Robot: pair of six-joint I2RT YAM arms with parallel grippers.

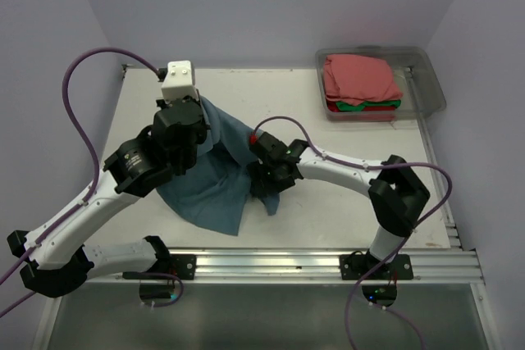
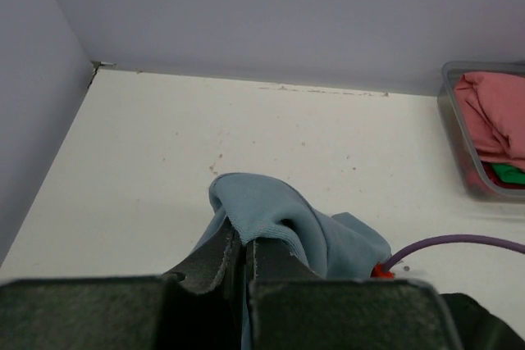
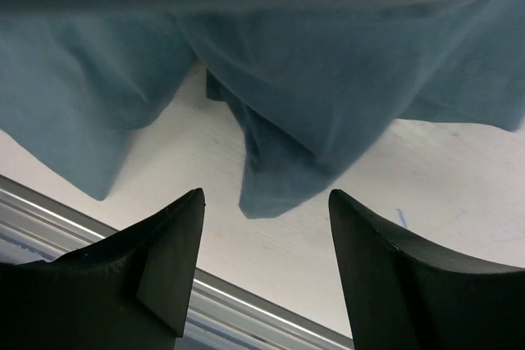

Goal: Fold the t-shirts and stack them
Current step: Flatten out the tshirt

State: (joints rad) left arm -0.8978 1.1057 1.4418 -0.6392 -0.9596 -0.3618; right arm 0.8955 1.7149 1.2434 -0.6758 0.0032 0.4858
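So far the pink, green and red shirts sit stacked in the bin; my left claw clamps the unfolded blue shirt, and my right claw stands close by, empty.

A clear bin sits on the white table.

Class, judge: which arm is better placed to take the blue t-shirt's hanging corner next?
Right, probably: the right gripper is open facing that corner, while the left gripper is shut on the blue t-shirt, holding it up.
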